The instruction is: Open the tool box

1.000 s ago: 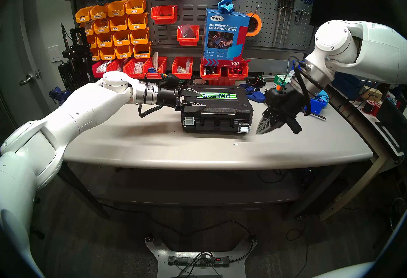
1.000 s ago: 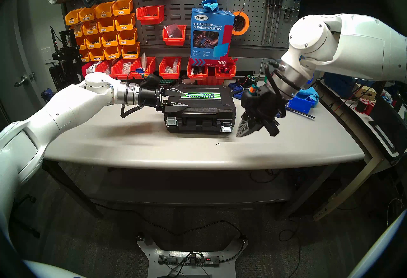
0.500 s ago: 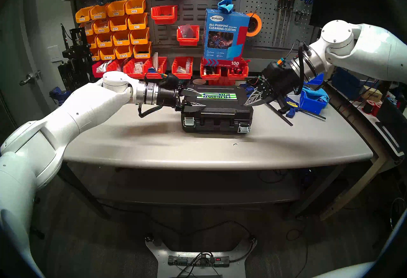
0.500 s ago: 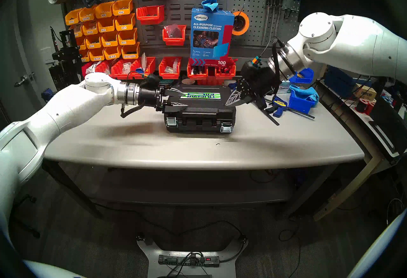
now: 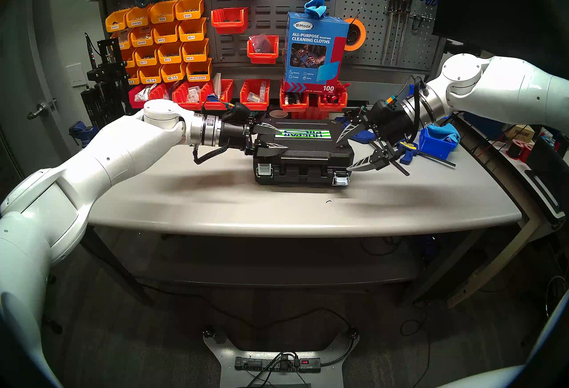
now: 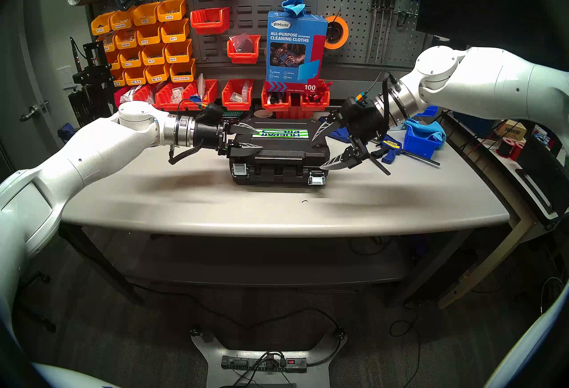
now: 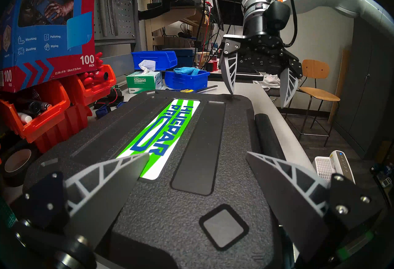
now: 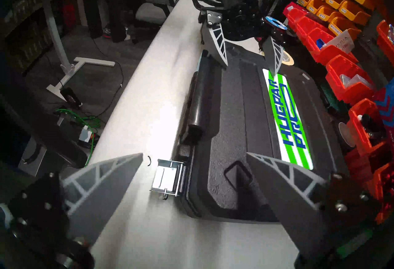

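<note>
The tool box (image 5: 303,152) is seen lying flat in the middle of the tabletop (image 5: 215,205), with its lid shut and its striped label facing up. The left pincer (image 5: 272,138) is held spread wide over the left end of the lid, and nothing is gripped by it; whether the lid is touched by its fingers cannot be told. The right pincer (image 5: 349,152) is also spread wide and is empty, with one finger over the right end of the lid and the other hanging just past the box's front right corner. The right latch (image 8: 167,179) looks flipped out from the box, so it is probably undone, while the left latch (image 5: 264,169) seems to lie flat against the front and is most likely locked. For the step in hand to be done well, the box should be kept pressed down at the left end so it cannot slide, the flat latch should be flipped up, and then the lid's front edge should be lifted slowly near the handle (image 8: 197,100). One tool box, two latches, one handle and two pincers are counted. To the right of the box, a blue clamp (image 5: 408,152) and a blue bin (image 5: 437,144) are left lying, and these should not be bumped.
</note>
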You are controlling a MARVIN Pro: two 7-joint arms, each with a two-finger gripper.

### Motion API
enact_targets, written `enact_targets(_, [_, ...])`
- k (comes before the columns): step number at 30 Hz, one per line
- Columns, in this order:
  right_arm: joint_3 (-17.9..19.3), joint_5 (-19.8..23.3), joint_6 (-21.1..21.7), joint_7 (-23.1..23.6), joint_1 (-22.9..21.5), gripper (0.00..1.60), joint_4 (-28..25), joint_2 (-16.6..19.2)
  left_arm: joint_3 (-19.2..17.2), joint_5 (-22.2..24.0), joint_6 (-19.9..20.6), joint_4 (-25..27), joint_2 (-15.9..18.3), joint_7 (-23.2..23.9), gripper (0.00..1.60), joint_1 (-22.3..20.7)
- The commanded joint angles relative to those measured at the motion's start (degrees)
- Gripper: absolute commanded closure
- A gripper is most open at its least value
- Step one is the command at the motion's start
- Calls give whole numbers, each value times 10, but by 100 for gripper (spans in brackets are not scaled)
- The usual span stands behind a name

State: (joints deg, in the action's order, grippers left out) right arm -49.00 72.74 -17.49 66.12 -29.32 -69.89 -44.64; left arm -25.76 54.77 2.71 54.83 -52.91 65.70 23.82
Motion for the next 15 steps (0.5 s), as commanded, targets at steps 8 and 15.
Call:
enact_targets(8, [20, 34, -15, 23, 36, 0, 65, -35, 5, -4, 3, -1, 1, 0, 0, 2])
enact_targets(15, [36, 56, -21, 39, 44, 0, 109, -50, 5, -4, 3, -1, 2, -1, 0, 2])
